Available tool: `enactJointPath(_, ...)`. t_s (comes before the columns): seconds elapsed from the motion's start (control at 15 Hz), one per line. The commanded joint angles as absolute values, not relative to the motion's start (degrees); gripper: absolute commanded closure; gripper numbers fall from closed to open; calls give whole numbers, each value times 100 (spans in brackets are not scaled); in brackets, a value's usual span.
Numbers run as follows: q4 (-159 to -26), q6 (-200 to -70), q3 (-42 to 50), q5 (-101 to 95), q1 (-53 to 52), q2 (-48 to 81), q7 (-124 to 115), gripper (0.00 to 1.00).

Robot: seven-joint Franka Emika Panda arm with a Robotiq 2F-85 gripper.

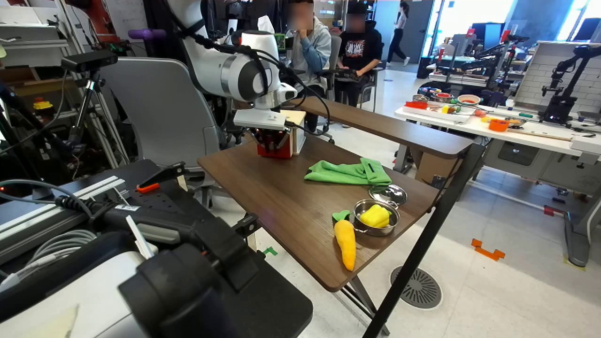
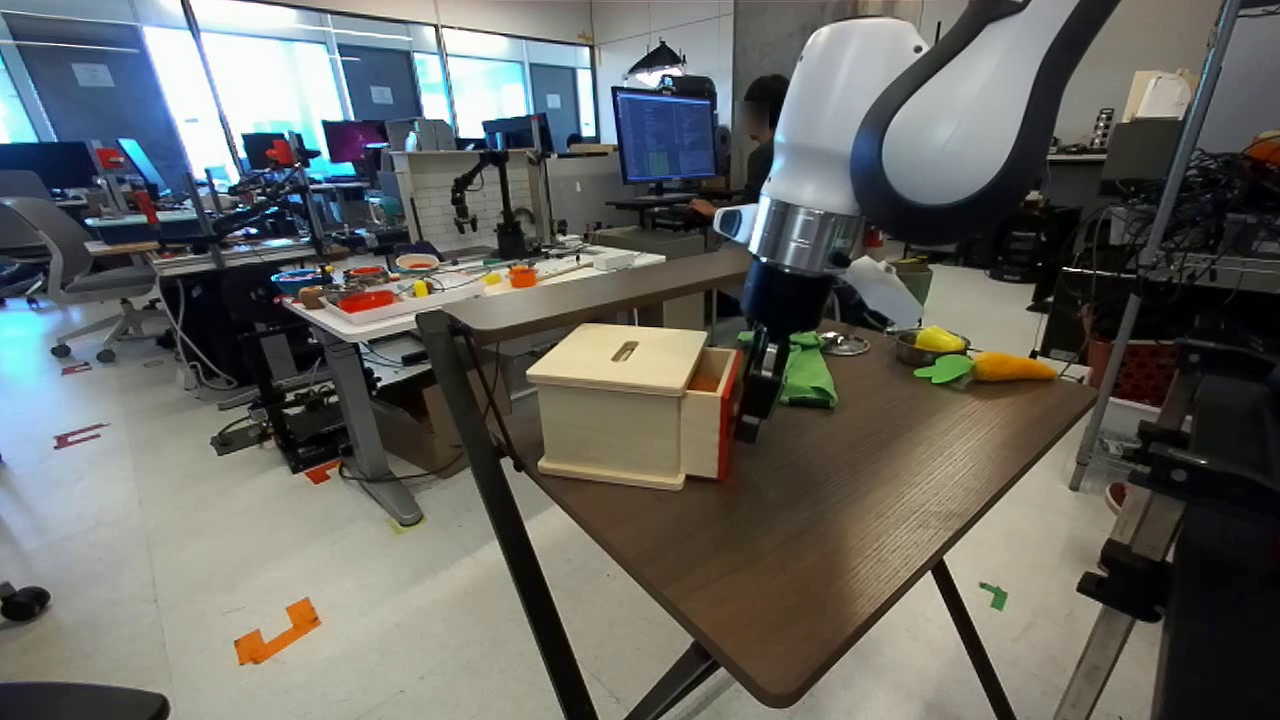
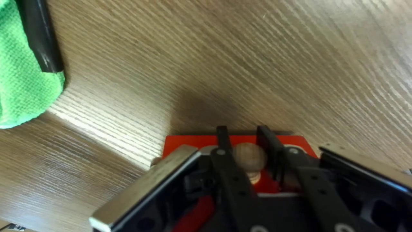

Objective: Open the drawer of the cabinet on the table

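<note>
The cabinet is a pale wooden box (image 2: 610, 435) with a slotted lid, at an edge of the brown wooden table (image 2: 850, 530). Its drawer (image 2: 704, 425) has a red front and is partly pulled out. The red front also shows in the other exterior view (image 1: 278, 152) and in the wrist view (image 3: 190, 140). A round wooden knob (image 3: 249, 157) stands on the red front. My gripper (image 3: 242, 131) has its two black fingers closed around the knob, one on each side. In an exterior view the fingers (image 2: 750, 425) point down at the drawer front and hide the knob.
A green cloth (image 1: 345, 172) lies beside the cabinet. Farther along are a metal pot (image 1: 382, 231) holding a yellow pepper (image 1: 375, 216), its lid (image 1: 389, 193) and an orange carrot (image 1: 346, 244). A raised wooden shelf (image 1: 375, 124) runs along one table side.
</note>
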State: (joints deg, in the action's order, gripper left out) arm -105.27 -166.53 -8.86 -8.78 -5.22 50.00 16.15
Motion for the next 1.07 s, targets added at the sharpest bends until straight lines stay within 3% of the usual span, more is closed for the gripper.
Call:
enactJointPath(0.0,-11153,-16504,-975,-905,-638,4734,1461,93)
enactJointPath(0.73,-11297,-16446,-1008,-881,-616,4683,1456,93)
enactJointPath(0.8,-11304,-16427,-1010,-867,-610,4678,1443,90)
enactJointPath(0.87,-11286,-16405,-1019,-851,-601,4691,1435,48)
enactJointPath(1.0,-11310,-16385,-1023,-847,-603,4694,1423,41)
